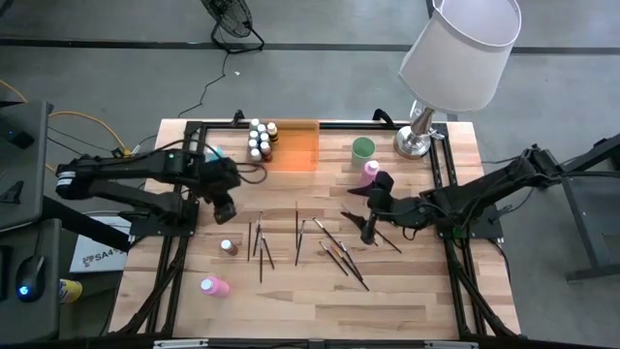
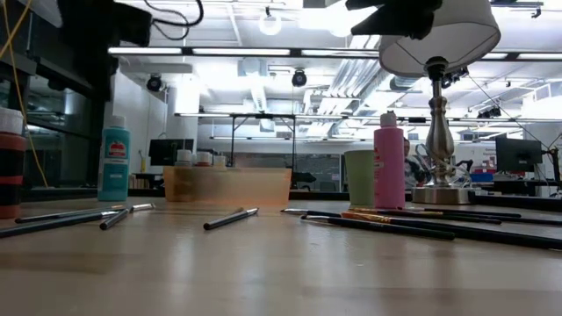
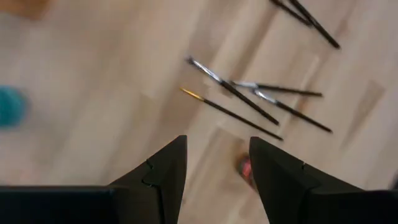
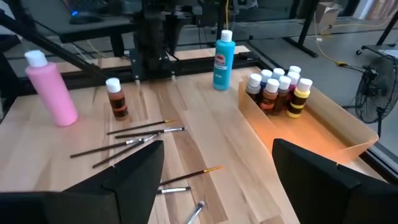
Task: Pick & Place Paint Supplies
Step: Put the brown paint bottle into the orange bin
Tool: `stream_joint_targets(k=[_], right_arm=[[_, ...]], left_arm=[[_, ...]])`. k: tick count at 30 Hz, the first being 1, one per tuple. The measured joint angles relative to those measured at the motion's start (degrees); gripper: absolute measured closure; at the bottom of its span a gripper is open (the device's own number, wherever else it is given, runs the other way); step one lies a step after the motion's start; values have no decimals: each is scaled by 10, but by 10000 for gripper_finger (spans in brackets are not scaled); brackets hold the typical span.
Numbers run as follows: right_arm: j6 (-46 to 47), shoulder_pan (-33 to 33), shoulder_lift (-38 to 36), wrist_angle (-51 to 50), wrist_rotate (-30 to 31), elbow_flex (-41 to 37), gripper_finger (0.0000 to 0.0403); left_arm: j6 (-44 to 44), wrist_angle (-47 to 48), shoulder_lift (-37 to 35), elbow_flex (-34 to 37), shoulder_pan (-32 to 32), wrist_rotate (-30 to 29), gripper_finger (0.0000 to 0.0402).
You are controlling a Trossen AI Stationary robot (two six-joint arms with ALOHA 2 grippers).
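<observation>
Brown paintbrushes lie scattered mid-table; several small bottles stand in the orange tray. Left claw hovers empty w/ fingers apart near a brown bottle. Right claw is spread wide, empty, over the brushes.

Thin dark paintbrushes lie flat and scattered across the middle of the surface. Small white-capped bottles stand clustered upright in the orange tray. A brown bottle, a teal bottle and two pink bottles stand apart.
</observation>
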State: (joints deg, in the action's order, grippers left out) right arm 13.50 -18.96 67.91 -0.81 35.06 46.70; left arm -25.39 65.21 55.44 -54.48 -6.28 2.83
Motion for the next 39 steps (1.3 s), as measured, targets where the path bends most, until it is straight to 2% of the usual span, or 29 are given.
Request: stream_joint_targets(k=[5, 12, 15, 24, 31, 39], right_arm=[[-3, -7, 1, -10, 0, 0, 110], [3, -6, 1, -44, -5, 0, 110], [16, -10, 1, -60, -5, 0, 110], [13, -17, 1, -64, 4, 0, 110], [13, -17, 1, -63, 5, 0, 110], [14, -17, 1, -63, 5, 0, 110]], left_arm=[[59, 30, 31, 0, 6, 104, 232], [240, 42, 50, 0, 79, 108, 232], [263, 39, 55, 0, 108, 108, 232], [234, 43, 62, 0, 180, 104, 232], [199, 19, 69, 0, 240, 21, 228], [87, 7, 67, 0, 284, -4, 162]])
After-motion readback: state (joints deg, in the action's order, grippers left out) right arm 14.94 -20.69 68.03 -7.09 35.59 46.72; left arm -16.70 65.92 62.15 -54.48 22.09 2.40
